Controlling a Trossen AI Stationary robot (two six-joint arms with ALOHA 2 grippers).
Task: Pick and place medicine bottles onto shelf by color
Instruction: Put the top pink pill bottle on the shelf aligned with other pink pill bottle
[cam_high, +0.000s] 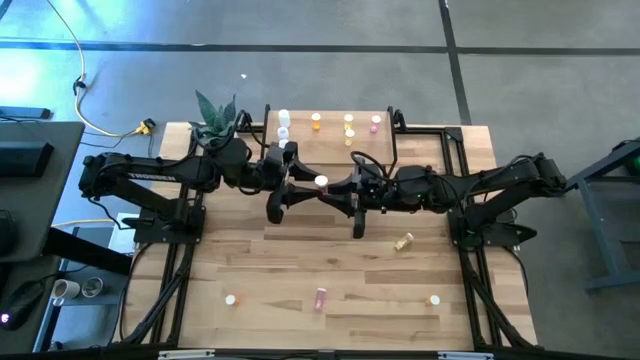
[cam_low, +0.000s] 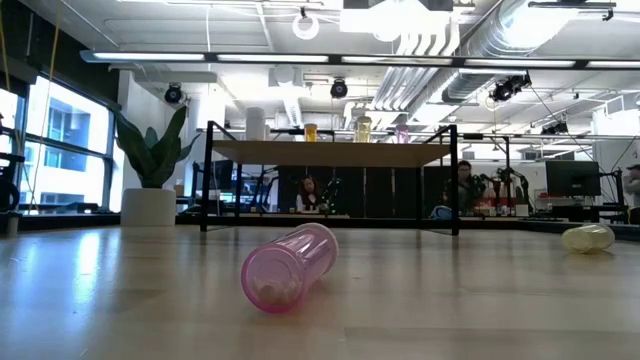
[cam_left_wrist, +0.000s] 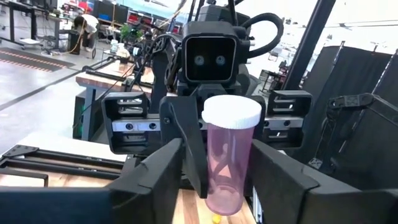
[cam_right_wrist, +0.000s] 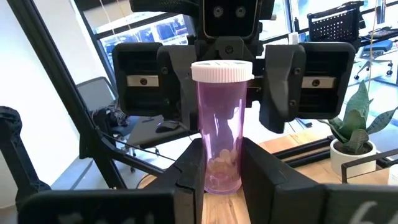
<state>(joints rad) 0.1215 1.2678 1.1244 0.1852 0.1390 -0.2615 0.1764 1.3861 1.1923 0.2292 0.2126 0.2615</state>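
A pink bottle with a white cap (cam_high: 321, 182) stands upright in the air over the table's middle, between my two grippers, which face each other. My right gripper (cam_right_wrist: 222, 180) is shut on it. My left gripper (cam_left_wrist: 217, 186) is open, with one finger on either side of the bottle and a gap showing. The shelf (cam_high: 330, 140) stands at the far edge. On it are white (cam_high: 283, 121), orange (cam_high: 316, 121), yellow (cam_high: 349, 126) and pink (cam_high: 375, 123) bottles. My right gripper pinches the lower half of the pink bottle's body (cam_right_wrist: 221, 152) between its two fingers. The fingers come level from the table's right side. The bottle stands upright, cap up, lifted clear of the table.
On the table lie a yellow bottle (cam_high: 404, 241) right of the middle and a pink bottle (cam_low: 290, 265) near the front. Two white-capped bottles (cam_high: 231, 299) (cam_high: 434, 299) stand near the front edge. A potted plant (cam_high: 215, 120) stands at the far left corner.
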